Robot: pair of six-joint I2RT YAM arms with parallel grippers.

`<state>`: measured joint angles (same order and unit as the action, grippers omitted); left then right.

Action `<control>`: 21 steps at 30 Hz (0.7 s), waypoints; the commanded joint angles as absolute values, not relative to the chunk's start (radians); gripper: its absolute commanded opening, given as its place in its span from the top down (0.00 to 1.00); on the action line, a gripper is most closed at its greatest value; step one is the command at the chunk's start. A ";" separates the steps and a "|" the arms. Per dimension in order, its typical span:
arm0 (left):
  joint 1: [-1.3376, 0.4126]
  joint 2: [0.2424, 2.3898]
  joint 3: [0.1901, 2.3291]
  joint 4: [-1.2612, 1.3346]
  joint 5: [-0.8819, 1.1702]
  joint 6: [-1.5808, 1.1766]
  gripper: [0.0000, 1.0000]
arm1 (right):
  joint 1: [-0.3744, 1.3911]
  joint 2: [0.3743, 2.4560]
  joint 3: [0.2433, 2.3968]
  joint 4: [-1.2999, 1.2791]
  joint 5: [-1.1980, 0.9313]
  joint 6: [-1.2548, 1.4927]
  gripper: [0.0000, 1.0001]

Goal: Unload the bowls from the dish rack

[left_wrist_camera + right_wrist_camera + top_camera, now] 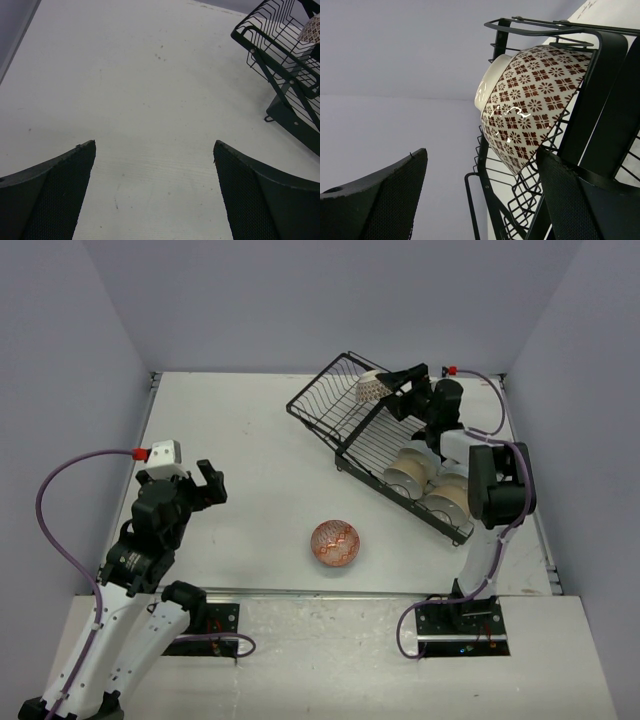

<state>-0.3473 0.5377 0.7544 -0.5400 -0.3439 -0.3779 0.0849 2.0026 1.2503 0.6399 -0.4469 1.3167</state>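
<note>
Right gripper (pixel 481 159) gapes wide and empty, the brown-patterned bowl (pixel 530 105) just ahead, slightly right, on edge in the dish rack (pixel 600 95); left gripper (pixel 155 150), likewise spread, sits well apart.

The top camera looked steeply down from high at 6 o'clock over the whole counter (pixel 250 440). The left wrist camera skimmed low across it toward the dish rack (pixel 280 61) at 2 o'clock. The right wrist camera sat close against that rack, tilted upward. All three views shared the rack.
</note>
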 commanded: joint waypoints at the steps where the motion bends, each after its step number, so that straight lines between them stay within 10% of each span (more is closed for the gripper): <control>1: -0.341 0.543 0.753 -0.505 -0.328 -0.353 0.00 | 0.080 2.023 1.308 0.701 -0.449 1.310 0.11; 21: -0.341 0.545 0.752 -0.499 -0.310 -0.347 0.00 | 0.077 2.078 1.345 0.755 -0.474 1.338 0.24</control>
